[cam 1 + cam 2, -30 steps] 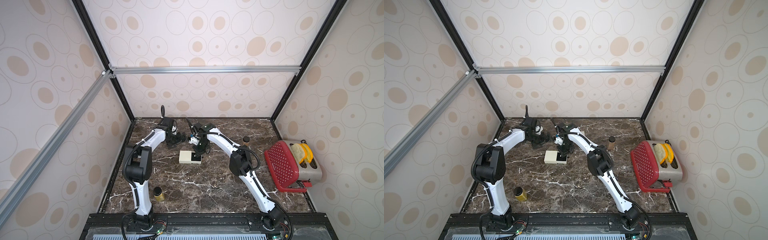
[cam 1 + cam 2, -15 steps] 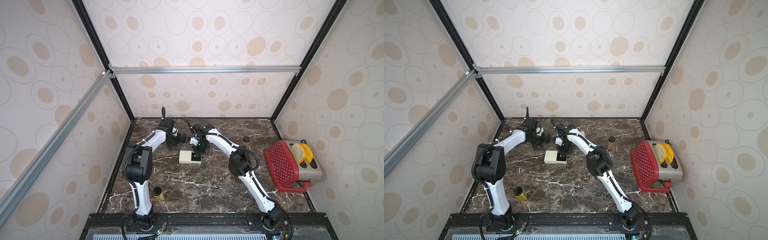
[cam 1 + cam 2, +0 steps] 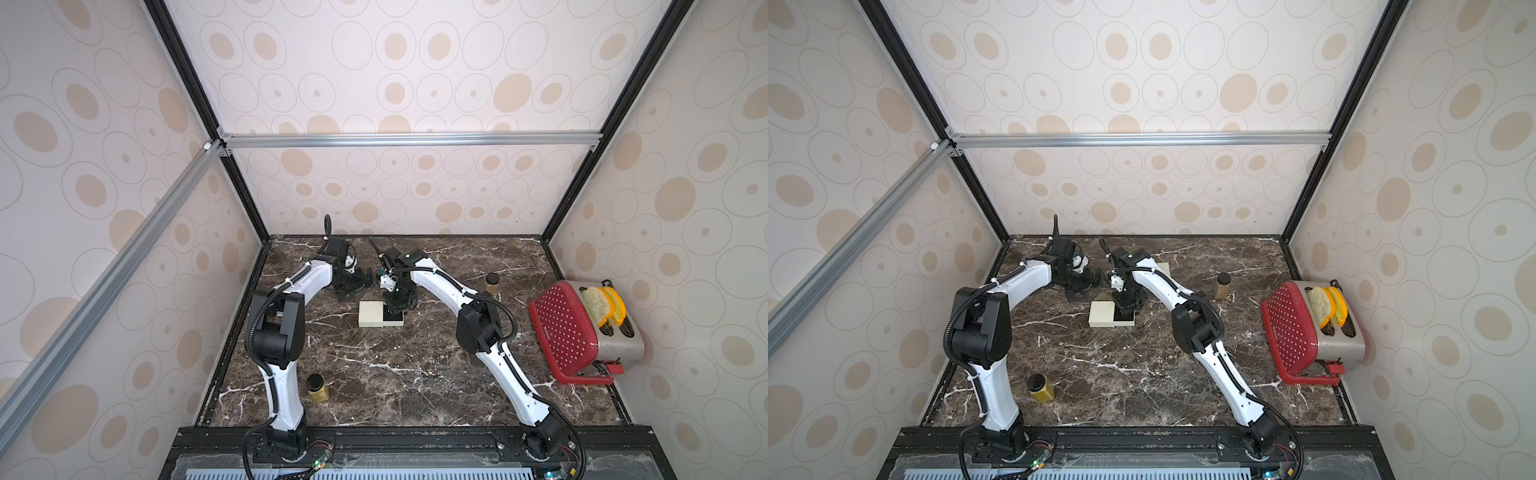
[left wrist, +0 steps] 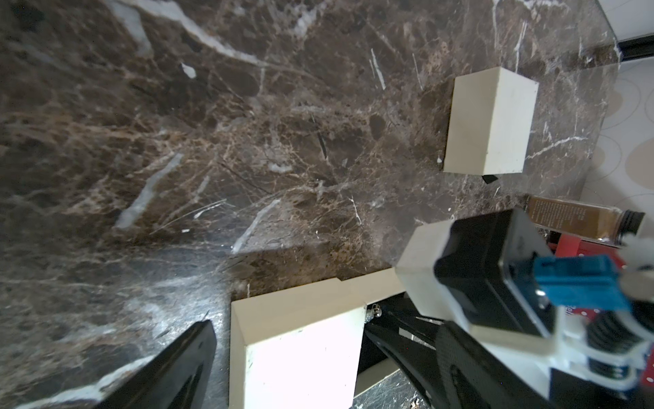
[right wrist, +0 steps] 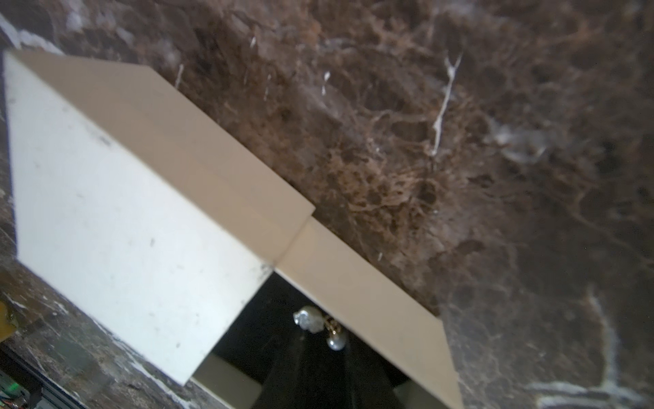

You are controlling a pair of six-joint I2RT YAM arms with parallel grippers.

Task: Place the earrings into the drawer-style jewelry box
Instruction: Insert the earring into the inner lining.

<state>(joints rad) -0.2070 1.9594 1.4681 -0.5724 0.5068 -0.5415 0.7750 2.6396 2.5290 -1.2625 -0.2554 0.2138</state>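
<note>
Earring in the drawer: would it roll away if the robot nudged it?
Probably a little: the earring has a round pearl, so it may wobble. Its lumpy sparkly part would likely stop a long roll. The drawer wall beside it should keep it in.

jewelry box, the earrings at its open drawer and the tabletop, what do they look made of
The jewelry box looks like matte cream card or thin board: flat, sharp-edged panels with small scuff specks, and a black-lined drawer. The earrings look like glossy whitish pearl-like beads on tiny gold-toned fittings; real or imitation cannot be told. The tabletop looks like polished dark brown marble with pale veins, possibly a printed surface.
</note>
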